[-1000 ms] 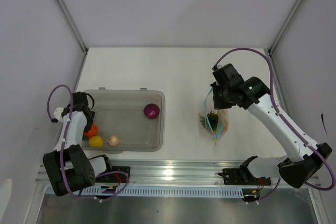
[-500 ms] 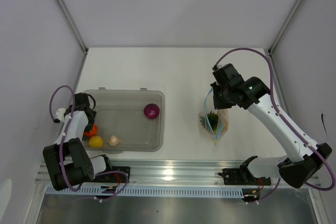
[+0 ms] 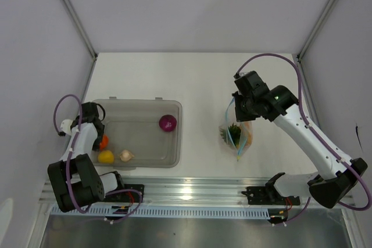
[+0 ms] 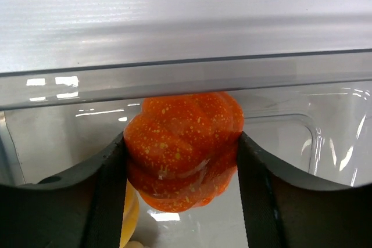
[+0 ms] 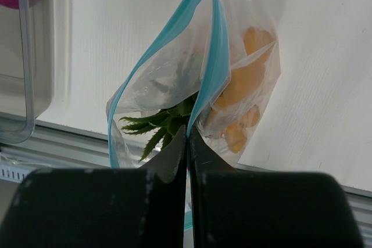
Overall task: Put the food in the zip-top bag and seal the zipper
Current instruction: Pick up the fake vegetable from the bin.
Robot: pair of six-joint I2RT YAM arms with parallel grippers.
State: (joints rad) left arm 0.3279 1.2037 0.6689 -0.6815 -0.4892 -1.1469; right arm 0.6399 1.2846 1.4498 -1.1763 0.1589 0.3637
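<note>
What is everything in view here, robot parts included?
tub: one, translucent grey, table's left
onion: one, purple, in tub
lemon: one, yellow, tub's near left
garlic: one, pale, in tub beside lemon
orange fruit: one, orange, in tub between left fingers
bag: one, clear, table's right, held at its mouth
zipper: one, light blue, bag's mouth, open
leafy piece: one, green, in bag
orange pieces: count unclear, orange, in bag
table: one, white
left gripper: one, black, closed on orange fruit
right gripper: one, black, pinching bag's zipper edge
</note>
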